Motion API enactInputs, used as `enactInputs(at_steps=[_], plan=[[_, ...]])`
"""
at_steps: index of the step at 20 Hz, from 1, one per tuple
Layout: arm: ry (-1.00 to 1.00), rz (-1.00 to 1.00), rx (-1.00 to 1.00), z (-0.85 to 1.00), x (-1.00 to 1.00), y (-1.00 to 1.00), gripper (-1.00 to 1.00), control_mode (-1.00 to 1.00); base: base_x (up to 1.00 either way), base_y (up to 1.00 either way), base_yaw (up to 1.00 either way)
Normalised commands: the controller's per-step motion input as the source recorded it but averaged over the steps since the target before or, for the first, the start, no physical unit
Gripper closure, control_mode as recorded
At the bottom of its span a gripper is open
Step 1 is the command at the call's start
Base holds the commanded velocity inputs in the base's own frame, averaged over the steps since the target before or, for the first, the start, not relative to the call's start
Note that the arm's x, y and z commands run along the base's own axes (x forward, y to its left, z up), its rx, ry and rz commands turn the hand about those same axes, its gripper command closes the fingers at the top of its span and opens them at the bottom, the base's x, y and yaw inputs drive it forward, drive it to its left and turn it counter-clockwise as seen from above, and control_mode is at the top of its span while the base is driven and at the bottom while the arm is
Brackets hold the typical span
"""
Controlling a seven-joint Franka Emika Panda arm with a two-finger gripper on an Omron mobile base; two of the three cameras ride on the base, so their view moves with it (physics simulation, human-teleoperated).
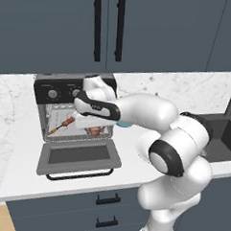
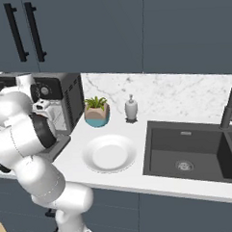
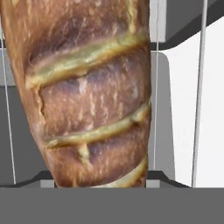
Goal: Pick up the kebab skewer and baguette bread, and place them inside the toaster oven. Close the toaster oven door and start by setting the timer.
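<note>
So the kebab skewer already sits on the rack at the left of the toaster oven, toaster oven door flopped down flat. Right of it, the gripper is in front of the cavity, clamped on the baguette bread, loaf over the rack wires. Further right: white plate, potted plant, sink.

White arm stretched forward, elbow bent — baguette bread held
</note>
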Motion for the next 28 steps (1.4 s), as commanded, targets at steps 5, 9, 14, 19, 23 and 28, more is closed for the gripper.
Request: enactInputs(at_steps=[5,9,14,19,23,28], plan=[[0.0,0.0,0.0,-0.13,0.1,0.01,1.0,-1.0,0.0,0.0,0.0],[0.0,0.0,0.0,-0.02,0.22,0.0,1.0,-1.0,0.0,0.0,0.0],[0.0,0.0,0.0,-0.02,0.13,0.02,-1.0,-1.0,0.0,0.0,0.0],[0.0,0.0,0.0,-0.04,-0.02,0.01,-1.0,-1.0,0.0,0.0,0.0],[-0.03,0.0,0.0,0.01,-0.08,0.0,-1.0,-1.0,0.0,0.0,0.0],[-0.06,0.0,0.0,0.26,-0.36,0.0,-1.0,-1.0,0.0,0.0,0.0]])
